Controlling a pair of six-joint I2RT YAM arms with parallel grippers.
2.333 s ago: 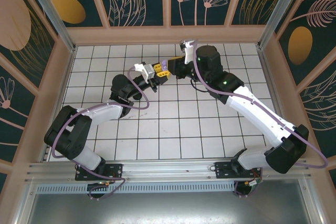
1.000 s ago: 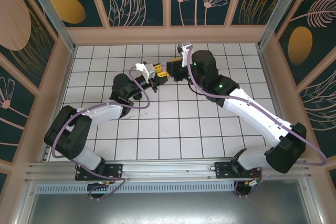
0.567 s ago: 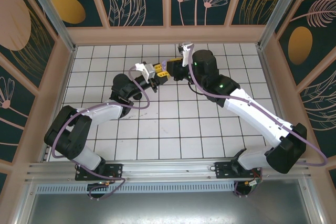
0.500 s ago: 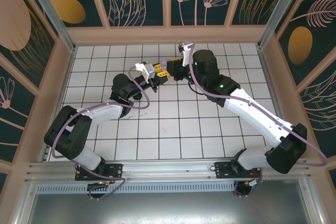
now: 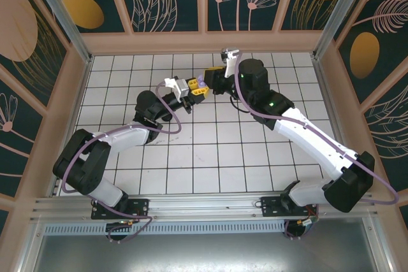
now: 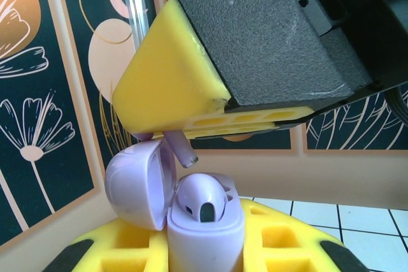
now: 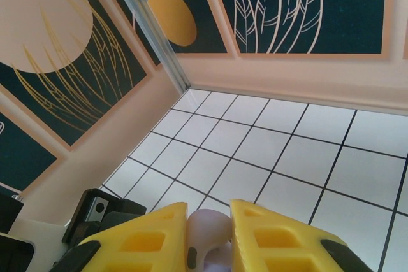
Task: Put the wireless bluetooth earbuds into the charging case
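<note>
**Q:** Where does the lavender earbud (image 6: 181, 148) lie relative to each pincer?

**A:** It is clamped between the yellow foam pads (image 7: 274, 237) of the right pincer (image 7: 209, 243). Its stem sticks out below the pad, pointing down at the mouth of the charging case (image 6: 205, 240). The tip is just above the case and not touching it.

**Q:** And the case itself?

**A:** It is lavender and stands upright, gripped at its base by the left pincer (image 5: 194, 89) and raised above the white-tiled bench (image 7: 299, 157). Its lid (image 6: 135, 186) is swung open to the left in the left wrist view. A rounded lavender form with a dark oval (image 6: 204, 211) sits in the base. That is a seated bud.

**Q:** How do the arms stand overall?

**A:** From above, the two pincers meet tip to tip over the far half of the bench.
</note>
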